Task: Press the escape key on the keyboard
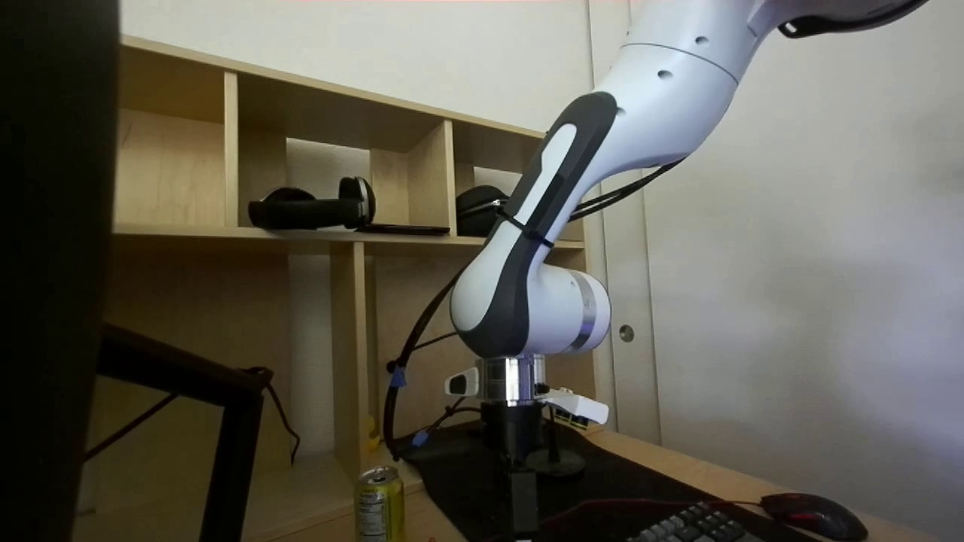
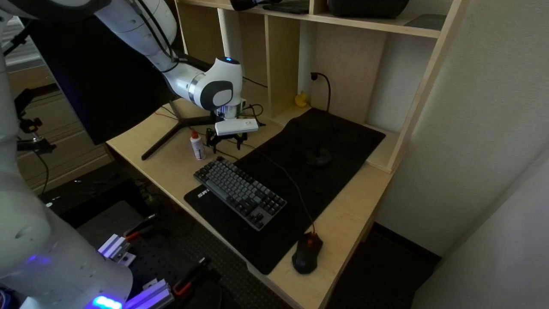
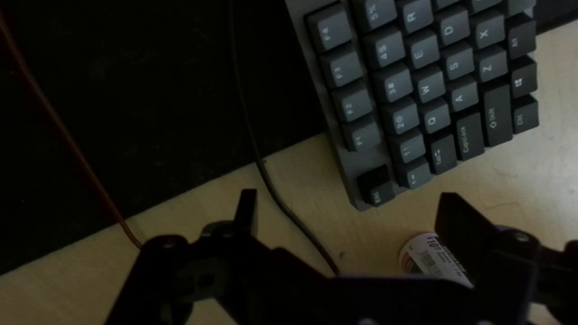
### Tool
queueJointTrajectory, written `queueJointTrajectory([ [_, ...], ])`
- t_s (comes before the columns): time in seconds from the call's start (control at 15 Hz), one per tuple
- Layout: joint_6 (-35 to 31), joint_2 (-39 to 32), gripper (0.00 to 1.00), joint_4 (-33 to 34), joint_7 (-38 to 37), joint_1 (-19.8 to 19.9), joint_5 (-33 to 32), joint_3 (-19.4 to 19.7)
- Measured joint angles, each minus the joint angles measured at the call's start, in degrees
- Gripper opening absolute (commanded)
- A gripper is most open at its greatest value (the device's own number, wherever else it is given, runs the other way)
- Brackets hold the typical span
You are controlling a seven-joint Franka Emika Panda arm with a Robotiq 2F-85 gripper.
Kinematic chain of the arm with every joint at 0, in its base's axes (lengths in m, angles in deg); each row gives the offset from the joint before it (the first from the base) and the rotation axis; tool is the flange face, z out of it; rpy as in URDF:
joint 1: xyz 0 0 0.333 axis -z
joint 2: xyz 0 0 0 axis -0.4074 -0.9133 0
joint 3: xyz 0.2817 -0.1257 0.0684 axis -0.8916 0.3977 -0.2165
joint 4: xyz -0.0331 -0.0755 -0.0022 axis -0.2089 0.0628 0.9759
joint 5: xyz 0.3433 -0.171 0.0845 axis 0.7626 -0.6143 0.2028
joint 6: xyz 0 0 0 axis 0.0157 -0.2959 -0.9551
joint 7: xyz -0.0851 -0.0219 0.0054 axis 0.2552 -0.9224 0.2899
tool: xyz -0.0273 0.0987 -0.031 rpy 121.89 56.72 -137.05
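Observation:
The flat black keyboard lies partly on the desk mat, with one end on bare wood. It also shows in the wrist view and at the bottom edge of an exterior view. Its escape key is the dark corner key, legible in the wrist view. My gripper is open and empty, with its fingers wide apart. The escape corner appears between and just above the fingertips in the wrist view. In an exterior view the gripper hangs above the desk beside the escape end, apart from the keys.
A white bottle with a red cap stands close to the gripper and shows behind a finger in the wrist view. Cables cross the black mat. A mouse, stand, monitor leg and yellow can are around.

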State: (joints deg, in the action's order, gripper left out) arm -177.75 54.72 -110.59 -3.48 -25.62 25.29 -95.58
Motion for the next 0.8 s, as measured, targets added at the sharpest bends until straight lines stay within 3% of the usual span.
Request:
queueJointTrajectory([
  [0.53, 2.35, -9.23, 1.00, 7.86, -2.63, -0.01, -1.38, -0.74],
  [0.8, 3.48, -9.86, 1.00, 9.65, -6.57, 0.20, -3.40, -0.63],
])
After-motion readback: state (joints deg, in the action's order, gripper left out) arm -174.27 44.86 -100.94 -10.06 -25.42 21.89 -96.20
